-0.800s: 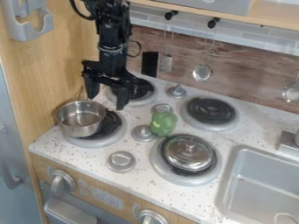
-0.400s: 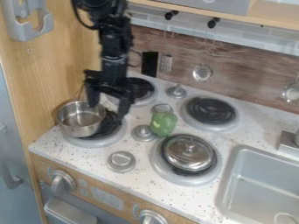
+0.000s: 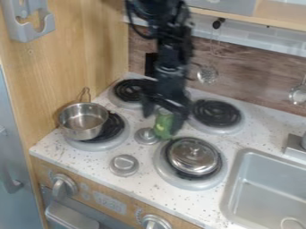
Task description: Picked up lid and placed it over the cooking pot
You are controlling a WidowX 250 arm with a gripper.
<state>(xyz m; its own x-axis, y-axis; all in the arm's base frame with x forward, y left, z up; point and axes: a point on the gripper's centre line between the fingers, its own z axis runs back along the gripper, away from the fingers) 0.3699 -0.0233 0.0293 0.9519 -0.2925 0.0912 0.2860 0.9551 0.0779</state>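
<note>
Hangs an open hand (image 3: 161,124) above the speckled tabletop (image 3: 152,192), partly hiding a green pepper (image 3: 161,127); has the metal lid (image 3: 192,157) on the front burner (image 3: 173,180) nearest the sink (image 3: 238,167), well apart from the pot (image 3: 81,130) beside the wooden panel (image 3: 71,58).

A toy kitchen, shown by its stove burners (image 3: 214,112), sink (image 3: 269,188) and hanging utensils (image 3: 207,74).
</note>
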